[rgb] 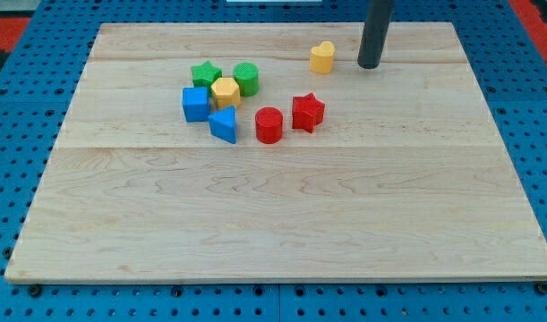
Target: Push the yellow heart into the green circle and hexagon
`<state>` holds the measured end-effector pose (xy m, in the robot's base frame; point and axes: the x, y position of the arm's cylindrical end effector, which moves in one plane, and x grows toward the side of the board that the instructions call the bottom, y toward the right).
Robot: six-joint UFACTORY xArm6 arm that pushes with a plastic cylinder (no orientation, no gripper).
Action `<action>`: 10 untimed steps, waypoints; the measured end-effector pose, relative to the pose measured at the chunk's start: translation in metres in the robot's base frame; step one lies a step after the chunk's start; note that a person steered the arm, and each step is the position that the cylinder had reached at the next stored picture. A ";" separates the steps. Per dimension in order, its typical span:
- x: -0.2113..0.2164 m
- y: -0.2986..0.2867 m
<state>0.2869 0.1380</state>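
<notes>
Your rod comes down from the view's top edge, nearly upright, and my tip (369, 66) rests on the wooden board (282, 233) near its far edge, right of centre. The rod is a plain dark cylinder with nothing to spread or pinch; it holds nothing and touches no block.

The yellow heart (322, 56) sits just to the left of my tip, with a narrow strip of bare wood showing between them. It stands alone, well apart from the other blocks.

Look further toward the view's left and you find the cluster. The green circle (246, 78) lies at its upper right, and the yellow hexagon (226, 92) sits just below and left of it, touching or very nearly so. A green star (206, 74) lies left of the circle. A blue cube (195, 104) sits left of the hexagon, and a blue triangle (224, 124) lies below it.

To the right of that group, a red cylinder (269, 124) and a red star (307, 113) stand side by side, close together, below and left of the heart.
</notes>
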 end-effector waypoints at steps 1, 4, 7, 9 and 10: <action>0.000 0.000; -0.009 0.021; -0.055 0.011; -0.027 -0.047; -0.049 -0.050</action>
<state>0.2379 0.0880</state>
